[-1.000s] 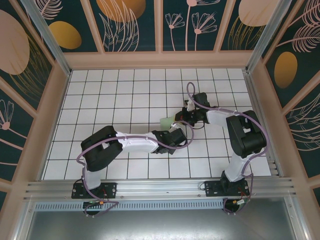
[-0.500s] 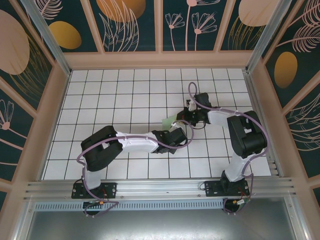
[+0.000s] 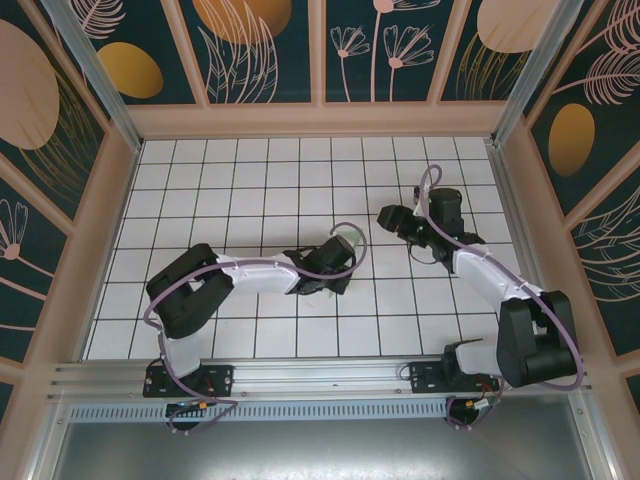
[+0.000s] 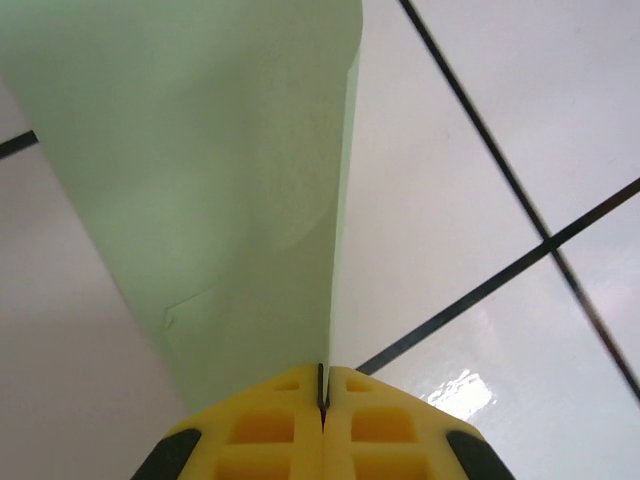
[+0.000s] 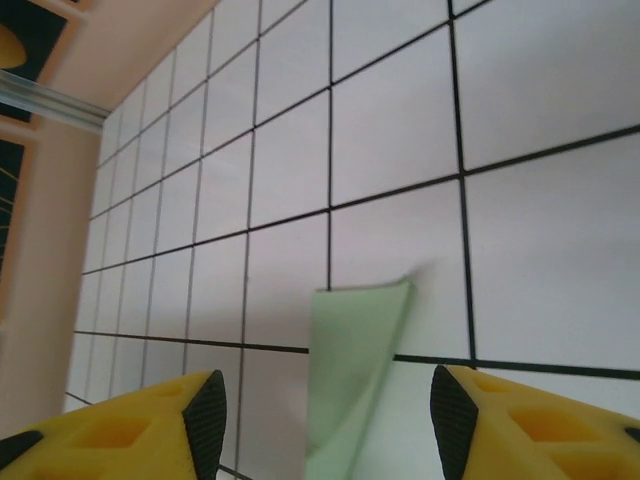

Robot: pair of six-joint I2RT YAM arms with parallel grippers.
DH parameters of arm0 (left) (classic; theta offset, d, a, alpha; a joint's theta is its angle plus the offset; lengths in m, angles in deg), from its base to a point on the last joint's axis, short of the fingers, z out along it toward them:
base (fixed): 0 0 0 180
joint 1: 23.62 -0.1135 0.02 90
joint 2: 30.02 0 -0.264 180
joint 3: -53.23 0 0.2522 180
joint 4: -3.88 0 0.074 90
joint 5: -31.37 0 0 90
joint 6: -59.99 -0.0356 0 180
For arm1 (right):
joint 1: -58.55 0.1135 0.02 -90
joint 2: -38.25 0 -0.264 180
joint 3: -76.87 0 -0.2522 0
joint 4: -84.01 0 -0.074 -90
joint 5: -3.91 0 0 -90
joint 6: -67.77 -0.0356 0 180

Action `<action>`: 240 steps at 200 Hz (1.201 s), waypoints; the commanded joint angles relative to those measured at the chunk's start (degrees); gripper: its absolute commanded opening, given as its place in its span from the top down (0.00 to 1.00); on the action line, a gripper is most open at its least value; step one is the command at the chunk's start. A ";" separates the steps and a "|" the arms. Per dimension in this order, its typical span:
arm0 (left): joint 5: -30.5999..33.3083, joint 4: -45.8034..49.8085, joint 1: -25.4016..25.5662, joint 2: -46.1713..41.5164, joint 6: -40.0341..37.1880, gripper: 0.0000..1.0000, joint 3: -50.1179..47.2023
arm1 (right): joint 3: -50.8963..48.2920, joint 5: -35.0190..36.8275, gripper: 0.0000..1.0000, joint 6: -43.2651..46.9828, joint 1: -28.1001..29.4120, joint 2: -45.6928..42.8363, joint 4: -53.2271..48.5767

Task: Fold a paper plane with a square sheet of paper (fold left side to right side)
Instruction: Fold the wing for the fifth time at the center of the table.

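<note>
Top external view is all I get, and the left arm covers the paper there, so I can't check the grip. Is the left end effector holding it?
Observer: Yes, the left wrist view has the left end effector shut on an edge of the green paper.
Operator: And the right one?
Observer: The right end effector is open, clear of the paper.
Operator: Is the paper lying flat?
Observer: Not fully; in the right wrist view one corner curls up.

The paper plane (image 4: pixel 200 180) is thin matt paper, the floor tiles (image 4: pixel 470 150) glossy, the fingers (image 4: pixel 260 435) smooth yellow plastic.
</note>
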 commanded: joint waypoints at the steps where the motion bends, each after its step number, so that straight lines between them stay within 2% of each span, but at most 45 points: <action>1: -8.64 -6.65 -2.59 -2.26 2.13 1.00 -1.93 | -2.72 0.75 0.40 3.05 -0.12 -0.30 -1.75; 47: -19.13 -14.42 -7.50 -1.20 6.95 0.99 -5.10 | -10.67 -3.91 0.41 -0.11 1.38 0.18 8.24; 99: -27.30 -20.55 -10.66 2.32 12.00 0.99 -6.49 | -13.48 -1.17 0.42 -2.52 6.46 3.80 14.94; 129: -30.40 -24.16 -11.69 4.03 14.93 0.99 -7.32 | -14.60 -2.26 0.43 -5.66 7.47 7.13 21.73; 180: -34.46 -34.12 -13.61 4.78 21.50 0.99 -11.82 | -13.06 -0.25 0.46 -9.58 9.52 12.32 26.65; 240: -37.09 -44.98 -15.03 4.58 27.54 0.99 -16.84 | -9.10 0.36 0.51 -11.07 11.73 17.56 27.97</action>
